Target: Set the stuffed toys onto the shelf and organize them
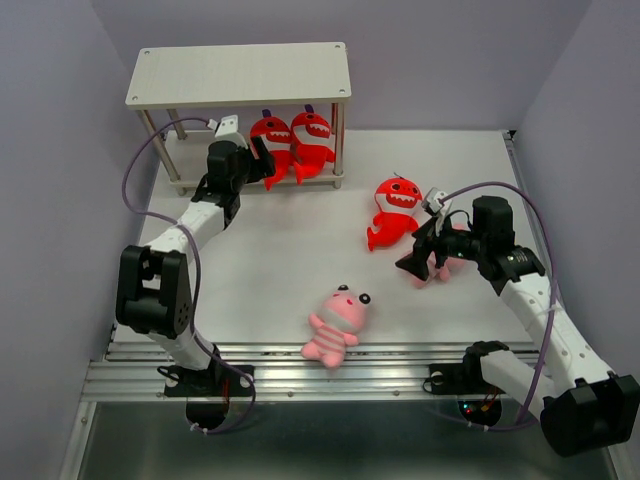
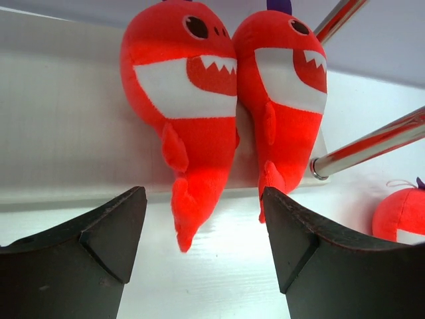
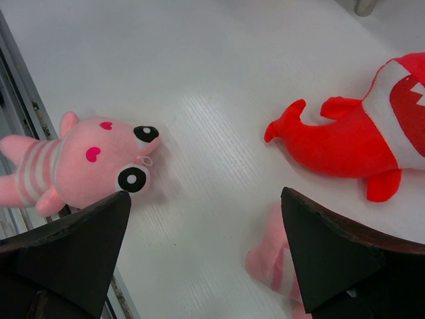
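the shelf [image 1: 240, 72] stands at the far left of the table [image 1: 270, 250]. on its lower board two red sharks sit side by side under the right half of the top board, touching each other: the left shark [image 2: 182, 100] and the right shark [image 2: 285, 86]. both show belly and white grin toward the near side, and their tails poke past the board's near edge. a metal leg [image 2: 372, 143] of the shelf runs just right of the right shark.

the left gripper [image 2: 204, 246] hovers just on the near side of these two, pointed at them, its jaws spread wide and holding nothing. the left shark's tail points into the gap between the fingers without touching either.

the third shark [image 1: 395, 210] lies on the table right of centre, well apart from the shelf, head far and tail near-left. just near-right of it the right gripper [image 3: 206, 249] hangs over the table, jaws wide apart, nothing grasped. the second pink toy [image 3: 272, 262] lies beneath it, mostly hidden by one finger in the wrist view; whether that finger touches it cannot be told.

the near pink toy [image 1: 335, 322] lies by the table's near edge, around the middle, striped belly up and head toward the far side, apart from both grippers.
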Action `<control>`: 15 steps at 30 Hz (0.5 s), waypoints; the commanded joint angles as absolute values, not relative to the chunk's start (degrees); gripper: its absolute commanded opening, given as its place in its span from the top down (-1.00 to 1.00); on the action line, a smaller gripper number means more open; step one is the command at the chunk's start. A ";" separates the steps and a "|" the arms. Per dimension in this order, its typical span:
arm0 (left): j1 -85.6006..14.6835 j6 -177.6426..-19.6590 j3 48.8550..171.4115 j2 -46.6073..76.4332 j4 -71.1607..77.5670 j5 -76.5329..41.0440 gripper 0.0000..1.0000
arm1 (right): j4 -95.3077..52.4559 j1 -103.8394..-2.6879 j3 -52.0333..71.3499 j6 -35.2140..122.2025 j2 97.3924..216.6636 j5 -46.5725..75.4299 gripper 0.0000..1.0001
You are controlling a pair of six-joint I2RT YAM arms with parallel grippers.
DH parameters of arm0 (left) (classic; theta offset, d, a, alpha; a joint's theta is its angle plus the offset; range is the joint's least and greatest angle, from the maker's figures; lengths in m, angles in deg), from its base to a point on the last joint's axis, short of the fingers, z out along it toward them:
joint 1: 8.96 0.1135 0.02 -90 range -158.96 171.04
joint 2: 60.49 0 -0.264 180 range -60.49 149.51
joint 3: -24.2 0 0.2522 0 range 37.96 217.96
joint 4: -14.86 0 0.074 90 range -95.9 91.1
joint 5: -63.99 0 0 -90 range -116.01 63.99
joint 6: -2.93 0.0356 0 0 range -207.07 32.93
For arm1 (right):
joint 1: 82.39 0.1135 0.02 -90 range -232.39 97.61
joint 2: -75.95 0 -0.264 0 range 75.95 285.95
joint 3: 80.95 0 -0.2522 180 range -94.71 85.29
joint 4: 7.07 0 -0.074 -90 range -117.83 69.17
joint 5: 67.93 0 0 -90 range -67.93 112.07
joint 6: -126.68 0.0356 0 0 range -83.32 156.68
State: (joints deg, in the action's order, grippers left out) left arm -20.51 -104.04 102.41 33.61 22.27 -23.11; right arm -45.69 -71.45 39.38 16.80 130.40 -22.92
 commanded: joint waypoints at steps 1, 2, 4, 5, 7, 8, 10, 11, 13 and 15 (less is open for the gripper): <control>-19.68 -103.24 98.19 24.60 20.79 -25.39 -0.64 | -42.98 -71.76 40.38 15.41 130.26 -21.44 -1.00; -19.59 -103.16 97.39 23.02 19.92 -25.22 -0.64 | -42.98 -71.76 40.38 15.32 130.44 -21.18 -1.00; -19.51 -103.15 95.54 17.58 18.95 -24.60 -0.64 | -42.89 -71.76 40.21 15.24 130.53 -19.52 -1.00; -19.59 -103.42 93.18 15.55 18.51 -24.08 -0.70 | -42.80 -71.76 40.20 15.15 130.79 -18.72 -1.00; -19.33 -103.77 90.97 8.44 16.58 -22.68 -0.73 | -42.46 -71.76 40.12 14.97 131.14 -16.88 -1.00; -19.24 -104.03 89.22 3.37 14.48 -20.58 -0.73 | -41.23 -71.76 40.12 15.67 132.10 -16.60 -1.00; -19.16 -104.47 87.02 -1.93 12.88 -18.81 -0.78 | -40.18 -71.76 39.86 17.16 133.94 -16.17 -1.00; -19.15 -104.73 84.48 -4.66 12.18 -17.06 -0.88 | -40.08 -71.76 38.46 18.73 135.09 -15.64 -1.00; -19.15 -105.35 81.56 -12.65 11.47 -15.72 -0.98 | -39.99 -71.76 36.07 20.42 139.74 -12.75 -1.00; -19.15 -105.88 77.44 -17.84 10.68 -14.84 -0.98 | -39.90 -71.76 31.70 23.13 143.25 -9.67 -1.00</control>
